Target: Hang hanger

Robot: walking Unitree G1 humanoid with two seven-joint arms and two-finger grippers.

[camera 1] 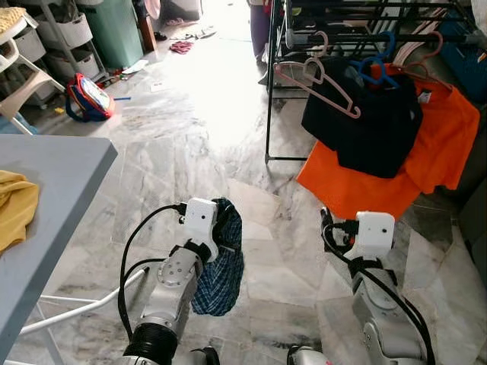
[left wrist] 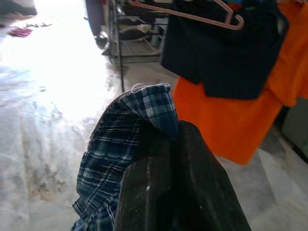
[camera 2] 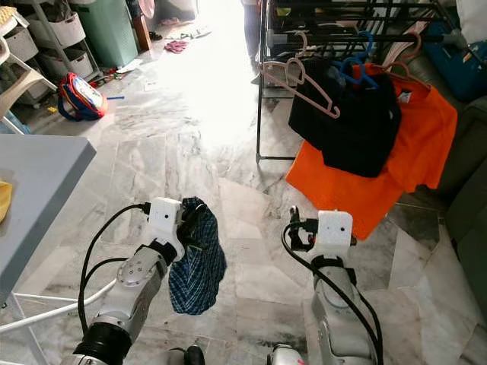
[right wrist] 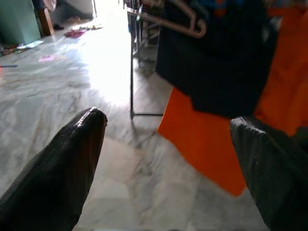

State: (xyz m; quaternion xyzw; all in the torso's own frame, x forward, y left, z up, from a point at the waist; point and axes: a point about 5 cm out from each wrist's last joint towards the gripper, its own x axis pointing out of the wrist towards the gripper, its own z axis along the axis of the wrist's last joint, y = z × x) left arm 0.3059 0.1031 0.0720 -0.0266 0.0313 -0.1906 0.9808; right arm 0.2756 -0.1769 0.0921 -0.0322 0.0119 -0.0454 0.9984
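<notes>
A: Hanger first: the empty pink hanger (camera 1: 319, 85) hangs on the black rack (camera 1: 268, 114) ahead, just beside the black garment (camera 1: 369, 122) and the orange garment (camera 1: 396, 171). Neither gripper holds one.

B: So what's close in?

A: The left gripper (left wrist: 168, 144) has its fingers (left wrist: 192, 183) clamped on a blue plaid cloth (camera 1: 221, 258), which droops from them well above the marble floor (camera 1: 175, 144). The right gripper (right wrist: 166, 144) hangs with fingers (right wrist: 62, 163) spread wide, nothing between them.

B: And the risk?

A: Mostly that cloth. I'd judge the grip sits on a bunched fold, so a swing or a step could let it slide out onto the floor. It also dangles, and could catch on the rack during an approach.

B: Anything to the side?

A: The grey desk (camera 1: 53, 198) stands on the robot's left with a yellow cloth (camera 1: 15, 209) on it; a turn that way could clip its corner.

B: Further out?

A: The hanging clothes crowd the rail. Reaching in with open fingers could knock the pink hanger off or snag the orange fabric.
</notes>
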